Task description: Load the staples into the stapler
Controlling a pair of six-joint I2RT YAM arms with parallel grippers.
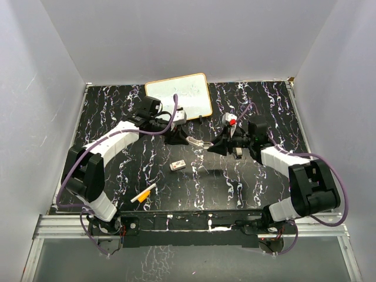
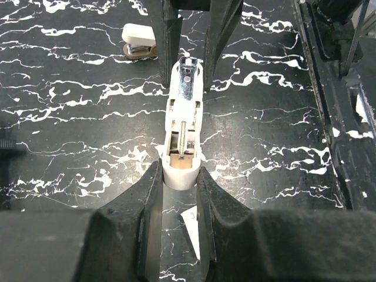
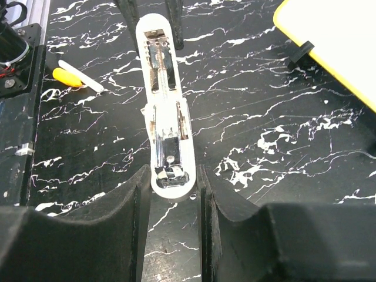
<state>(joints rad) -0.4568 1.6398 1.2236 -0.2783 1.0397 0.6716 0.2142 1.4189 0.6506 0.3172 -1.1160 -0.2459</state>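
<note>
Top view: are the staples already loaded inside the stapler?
No, the staples lie in their white pack on the table, apart from the stapler.

Bright, even overhead light; soft shadows on worktop (image 1: 235, 188); whiteboard (image 1: 185, 94) slightly washed out; wrist-view foregrounds soft.

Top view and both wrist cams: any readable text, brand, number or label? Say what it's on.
No legible text in any view.
Yellow-framed whiteboard: faint smudges only, unreadable.
Small white staples pack: too small to read.
Orange-and-white marker pen: no print discernible.
Open white plastic stapler: no brand or marking visible.
</note>
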